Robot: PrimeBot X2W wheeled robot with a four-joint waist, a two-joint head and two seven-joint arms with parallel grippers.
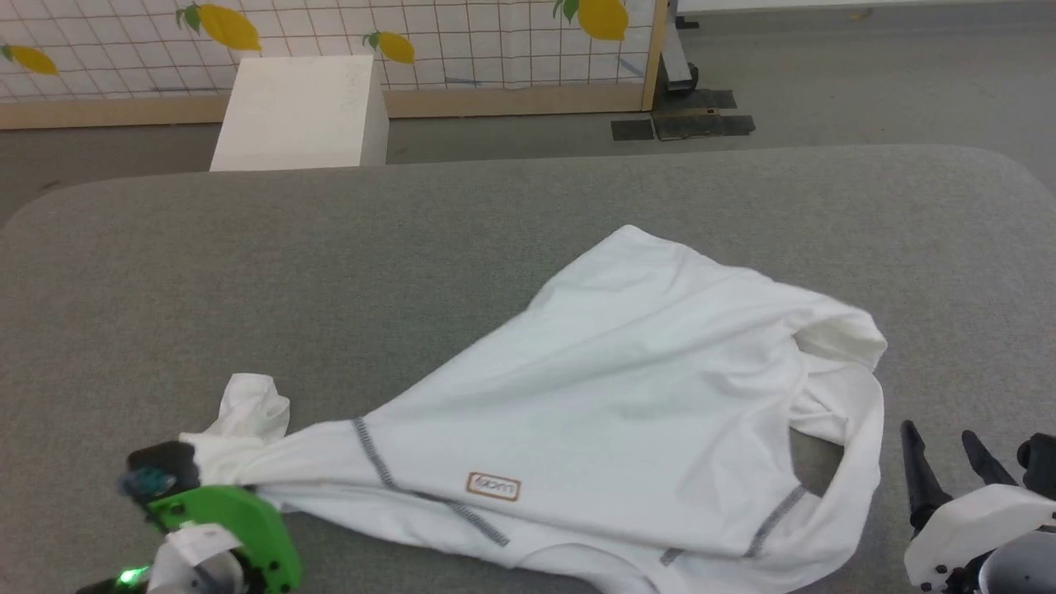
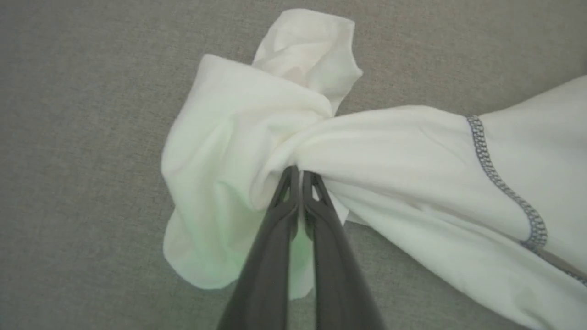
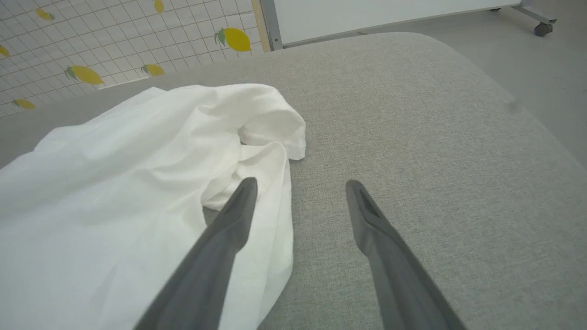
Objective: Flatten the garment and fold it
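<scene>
- The garment (image 1: 627,388) lies rumpled on the grey bench (image 1: 247,272), its body fanning up and to the right of the brown-bordered patch (image 1: 493,486).
- The left jaws are clamped on the bunched sleeve (image 2: 220,137), left of the patch; the step looks like drawing that sleeve out flat.
- Pull low and straight away from the patch, so the bunch does not slip free.
- The right jaws stand wide and empty, far right of the patch at the cloth's edge; anchoring there would help.
</scene>
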